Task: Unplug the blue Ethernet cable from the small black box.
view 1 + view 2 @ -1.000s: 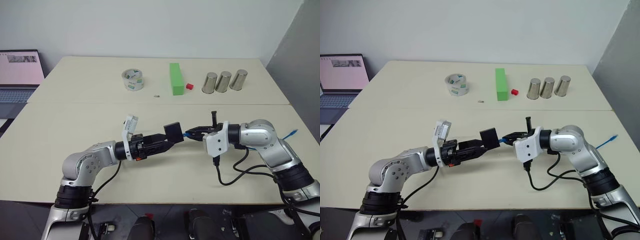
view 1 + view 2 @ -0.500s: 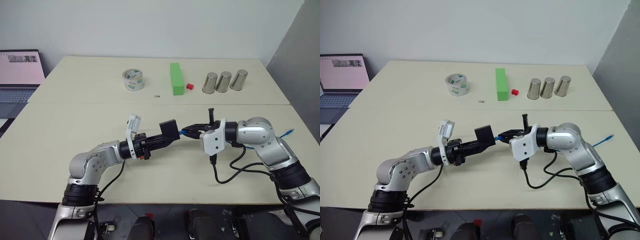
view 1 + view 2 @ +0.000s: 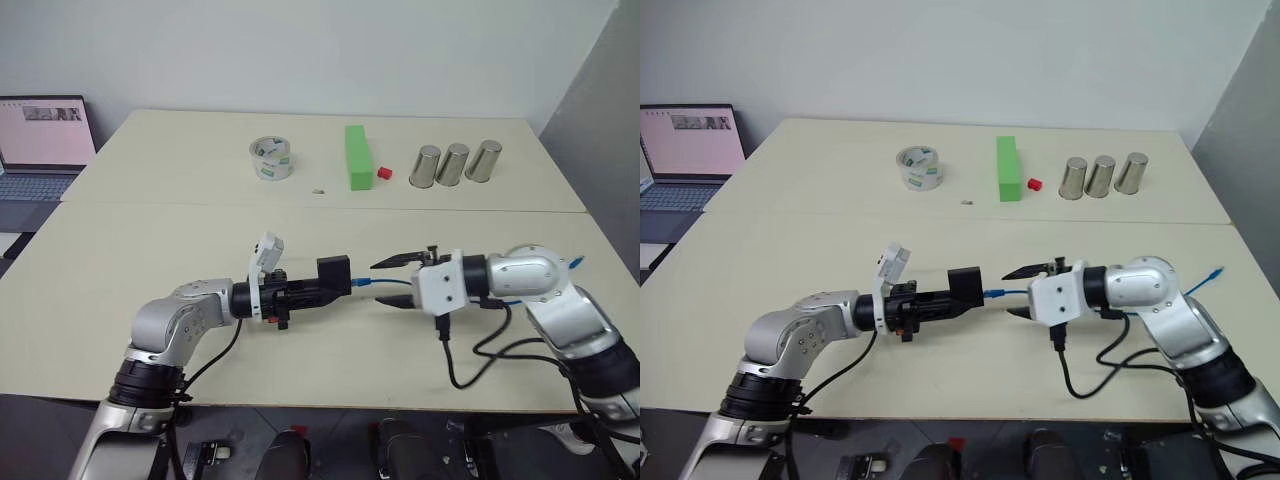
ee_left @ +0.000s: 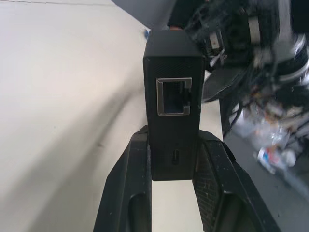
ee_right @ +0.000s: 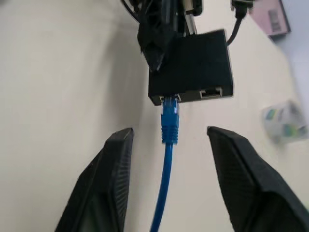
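Note:
My left gripper [image 3: 322,287] is shut on the small black box [image 3: 333,272], holding it well above the table. In the left wrist view the box [image 4: 174,87] sits clamped between both fingers [image 4: 128,188], with an empty port facing out. The blue Ethernet cable [image 3: 372,283] is plugged into the box; its plug [image 5: 169,118] sits in a socket on the box's edge [image 5: 193,67]. My right gripper [image 3: 393,283] stands open to the right of the box. The cable runs between its fingers [image 5: 104,188] untouched, and its far end [image 3: 1212,272] lies by the right arm.
At the back of the table are a tape roll [image 3: 271,158], a green block [image 3: 356,155] lying flat, a tiny red cube [image 3: 384,172] and three metal cups [image 3: 453,163]. A laptop [image 3: 40,145] sits off the table's left. Black arm cables [image 3: 480,360] hang near the front edge.
My right gripper has opened off the cable's plug end and drawn back to the right. The box in my left gripper has rolled flatter and stays about where it was.

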Robot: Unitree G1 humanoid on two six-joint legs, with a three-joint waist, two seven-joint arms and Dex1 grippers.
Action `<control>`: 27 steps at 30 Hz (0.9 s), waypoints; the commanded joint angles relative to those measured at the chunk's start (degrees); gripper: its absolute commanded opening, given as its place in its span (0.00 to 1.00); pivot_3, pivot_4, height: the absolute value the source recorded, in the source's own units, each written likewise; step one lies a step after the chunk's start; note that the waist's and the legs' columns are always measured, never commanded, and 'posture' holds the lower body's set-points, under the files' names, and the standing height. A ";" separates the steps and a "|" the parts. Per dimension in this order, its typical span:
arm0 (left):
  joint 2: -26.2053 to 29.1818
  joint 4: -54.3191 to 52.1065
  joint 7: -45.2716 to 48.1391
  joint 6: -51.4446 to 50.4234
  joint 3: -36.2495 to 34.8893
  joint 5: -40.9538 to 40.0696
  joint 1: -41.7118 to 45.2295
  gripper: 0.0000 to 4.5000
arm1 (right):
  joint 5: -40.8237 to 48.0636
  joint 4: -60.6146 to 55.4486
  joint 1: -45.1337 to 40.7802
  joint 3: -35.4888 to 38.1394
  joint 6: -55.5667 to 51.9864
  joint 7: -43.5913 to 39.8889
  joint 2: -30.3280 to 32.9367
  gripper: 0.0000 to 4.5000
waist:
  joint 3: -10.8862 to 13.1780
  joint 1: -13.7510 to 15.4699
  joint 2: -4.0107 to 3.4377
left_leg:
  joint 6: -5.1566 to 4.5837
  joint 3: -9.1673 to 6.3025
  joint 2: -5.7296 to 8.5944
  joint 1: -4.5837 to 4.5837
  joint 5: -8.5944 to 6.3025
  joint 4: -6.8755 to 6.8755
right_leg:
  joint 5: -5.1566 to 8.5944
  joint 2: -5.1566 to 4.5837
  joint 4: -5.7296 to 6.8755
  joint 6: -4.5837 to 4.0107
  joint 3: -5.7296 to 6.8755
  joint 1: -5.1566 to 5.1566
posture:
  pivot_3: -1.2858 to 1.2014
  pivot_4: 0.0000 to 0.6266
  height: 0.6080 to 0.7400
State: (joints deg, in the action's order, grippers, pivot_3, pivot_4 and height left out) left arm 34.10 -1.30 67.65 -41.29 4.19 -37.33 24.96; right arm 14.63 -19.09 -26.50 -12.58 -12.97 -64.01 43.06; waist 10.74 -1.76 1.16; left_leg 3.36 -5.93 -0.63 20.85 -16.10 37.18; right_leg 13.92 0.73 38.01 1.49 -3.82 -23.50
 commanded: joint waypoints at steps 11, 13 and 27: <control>1.87 0.66 10.66 10.35 3.05 4.81 3.17 0.18 | 23.72 -7.03 -0.93 5.80 -35.88 10.60 -6.77 0.53 | 0.00 -0.26 -0.01 | -0.02 0.02 -0.04 0.02 -0.01 -0.04 | 0.17 0.08 -0.01 0.28 0.04 -0.04 | 0.52 0.24 1.00; 1.70 0.73 10.57 10.55 2.99 5.01 3.12 0.18 | 24.69 -6.98 -1.24 5.62 -37.24 10.52 -6.82 0.53 | 0.00 -0.22 0.00 | -0.03 0.03 -0.03 0.04 -0.01 -0.04 | 0.17 0.07 -0.04 0.28 0.04 -0.04 | 0.52 0.24 1.00; 1.48 0.34 9.91 11.13 2.28 5.59 2.02 0.18 | 21.18 -3.01 -3.02 1.75 -36.01 11.27 -8.94 0.53 | 0.00 -0.28 -0.01 | -0.03 0.02 -0.04 0.05 -0.01 -0.06 | 0.18 0.08 -0.04 0.29 0.06 -0.07 | 0.52 0.24 1.00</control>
State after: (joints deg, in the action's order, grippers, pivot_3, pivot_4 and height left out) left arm 35.67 0.22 77.79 -30.84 7.54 -31.37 26.87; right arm 36.55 -21.57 -28.69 -10.74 -50.42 -52.08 33.66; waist 10.75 -2.05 1.15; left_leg 3.33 -5.91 -0.68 20.90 -16.12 37.11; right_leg 14.09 0.81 37.96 1.78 -3.77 -23.57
